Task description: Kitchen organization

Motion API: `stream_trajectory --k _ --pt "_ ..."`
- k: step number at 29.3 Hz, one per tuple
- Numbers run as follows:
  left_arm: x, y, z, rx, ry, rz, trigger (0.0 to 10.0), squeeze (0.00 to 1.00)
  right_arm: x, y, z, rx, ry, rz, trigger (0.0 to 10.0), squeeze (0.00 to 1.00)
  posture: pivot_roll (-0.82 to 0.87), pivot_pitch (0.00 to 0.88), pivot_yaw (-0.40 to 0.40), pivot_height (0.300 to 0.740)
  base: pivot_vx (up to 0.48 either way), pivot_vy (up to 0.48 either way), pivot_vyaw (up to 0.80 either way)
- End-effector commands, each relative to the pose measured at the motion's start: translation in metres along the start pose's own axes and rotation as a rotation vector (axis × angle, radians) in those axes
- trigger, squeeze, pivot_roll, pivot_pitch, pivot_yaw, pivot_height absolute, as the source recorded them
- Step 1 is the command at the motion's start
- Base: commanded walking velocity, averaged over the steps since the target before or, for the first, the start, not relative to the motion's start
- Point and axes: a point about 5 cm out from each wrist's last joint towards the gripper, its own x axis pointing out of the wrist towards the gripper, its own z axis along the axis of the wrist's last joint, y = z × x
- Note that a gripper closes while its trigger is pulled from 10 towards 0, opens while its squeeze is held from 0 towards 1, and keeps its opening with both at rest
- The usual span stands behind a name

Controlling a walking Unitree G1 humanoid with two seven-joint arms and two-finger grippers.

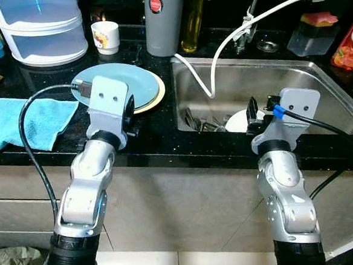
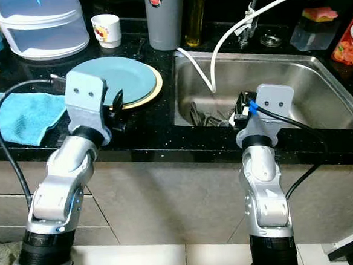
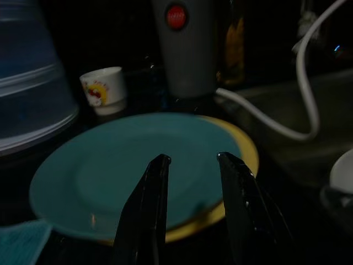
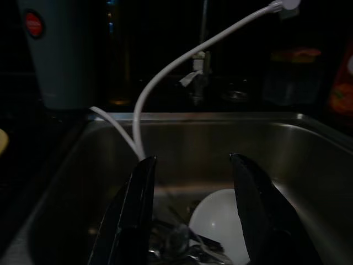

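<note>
Worktop [image 1: 158, 124], black stone, carrying a steel sink [image 1: 318, 83] on the robot's right. Sink holds a white bowl [image 4: 220, 221] and cutlery [image 1: 200, 123] at its near wall, a white hose [image 1: 219, 44] trailing in. Teal plate [image 1: 121, 82] lies stacked on a yellow plate [image 3: 234, 165], left of the sink. Blue cloth [image 1: 36, 121] lies further left. Left pincer [image 3: 193, 163] hovers at the teal plate's near rim, fingers parted, empty. Right pincer [image 4: 193, 165] is poised over the bowl, fingers parted, empty. Step judged: approach before pickup. Next move calls for lowering onto a rim and closing.
</note>
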Motion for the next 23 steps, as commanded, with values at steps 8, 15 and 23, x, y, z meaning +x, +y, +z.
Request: stream_trajectory --k 8,15,23 --pt "0.005 -0.008 -0.003 0.185 0.096 -0.125 10.0 0.0 0.008 0.009 0.015 0.046 -0.041 0.031 10.0 0.0 0.21 0.044 -0.057 0.74 0.0 0.0 0.0" --pt "0.016 0.004 0.001 0.585 0.167 -0.198 10.0 0.0 0.008 0.012 0.015 0.048 -0.038 0.044 10.0 0.0 0.21 0.037 -0.053 0.74 0.0 0.0 0.0" --pt "0.02 0.004 -0.009 0.713 0.243 -0.324 10.0 0.0 0.008 0.014 0.014 0.051 -0.036 0.047 10.0 0.0 0.21 0.03 -0.05 0.74 0.0 0.0 0.0"
